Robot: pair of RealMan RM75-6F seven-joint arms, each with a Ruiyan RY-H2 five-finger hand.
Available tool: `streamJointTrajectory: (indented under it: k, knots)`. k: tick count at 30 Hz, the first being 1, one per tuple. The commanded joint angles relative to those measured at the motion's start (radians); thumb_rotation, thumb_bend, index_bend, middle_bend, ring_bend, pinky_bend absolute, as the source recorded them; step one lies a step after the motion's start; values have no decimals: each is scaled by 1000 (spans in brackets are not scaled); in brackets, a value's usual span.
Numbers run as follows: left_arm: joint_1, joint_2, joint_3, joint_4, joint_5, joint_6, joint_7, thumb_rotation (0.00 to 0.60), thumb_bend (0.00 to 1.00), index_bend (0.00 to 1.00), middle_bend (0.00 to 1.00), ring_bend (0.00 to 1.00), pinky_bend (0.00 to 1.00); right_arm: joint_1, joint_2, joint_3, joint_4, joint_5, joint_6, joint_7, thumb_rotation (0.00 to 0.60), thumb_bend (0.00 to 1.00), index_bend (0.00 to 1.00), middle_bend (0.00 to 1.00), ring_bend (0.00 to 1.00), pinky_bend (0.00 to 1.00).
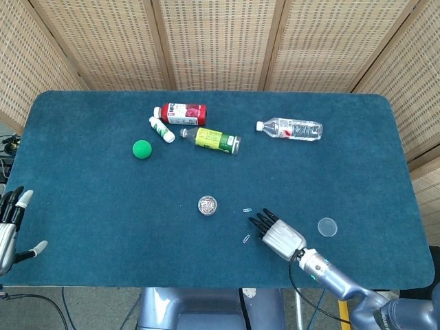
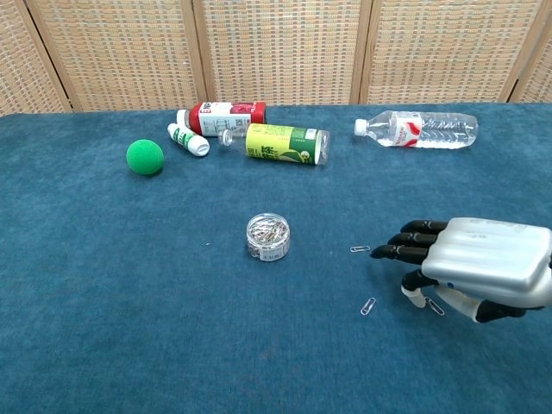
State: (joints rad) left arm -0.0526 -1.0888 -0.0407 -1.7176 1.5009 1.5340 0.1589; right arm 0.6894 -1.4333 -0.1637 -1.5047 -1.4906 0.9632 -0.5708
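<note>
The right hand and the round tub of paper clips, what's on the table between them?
Chest view: two loose paper clips lie on the blue cloth between the right hand and the tub.

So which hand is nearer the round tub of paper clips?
Right. The right hand lies just right of the tub; the left hand sits at the table's far left edge.
</note>
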Motion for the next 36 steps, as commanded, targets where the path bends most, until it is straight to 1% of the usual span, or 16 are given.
streamJointTrajectory:
  k: [1,9,14,20,22,24,26,28,29,32,33,36]
  knots:
    - [0,0,0,0,0,0,0,600,0,0,0,0,0,-7,5,1,5,0,-5,2,600,832,389,0,0,0]
    - [1,-3,2,0,3,1,5,600,0,0,0,0,0,-27,29,-3,2,-2,-8,7,600,834,389,0,0,0]
    - [1,-7,4,1,6,2,12,600,0,0,0,0,0,-46,66,-16,-14,-10,-11,26,600,837,389,0,0,0]
    - [1,-8,5,-1,7,1,16,600,0,0,0,0,0,-58,85,-13,-31,-13,-16,33,600,836,389,0,0,0]
    - [2,-7,5,-1,8,3,15,600,0,0,0,0,0,-64,91,-4,-40,-18,0,43,600,827,389,0,0,0]
    - [3,-6,5,-2,9,4,12,600,0,0,0,0,0,-74,93,19,-47,-22,33,73,600,722,389,0,0,0]
    - [3,-5,5,-2,10,5,10,600,0,0,0,0,0,-82,93,36,-49,-19,50,107,600,466,389,0,0,0]
    - [3,-4,5,-2,10,5,9,600,0,0,0,0,0,-86,95,47,-56,-10,54,143,600,331,389,0,0,0]
    - [3,-4,5,-2,11,5,9,600,0,0,0,0,0,-88,97,53,-60,-3,52,167,600,305,389,0,0,0]
    - [2,-4,5,-2,11,3,10,600,0,0,0,0,0,-90,105,63,-69,12,35,231,600,302,389,0,0,0]
    - [3,-5,6,-1,11,3,11,600,0,0,0,0,0,-88,105,65,-72,14,22,272,600,302,388,0,0,0]
    - [2,-6,6,-1,11,3,12,600,0,0,0,0,0,-84,96,65,-45,-16,18,332,600,302,386,0,0,0]
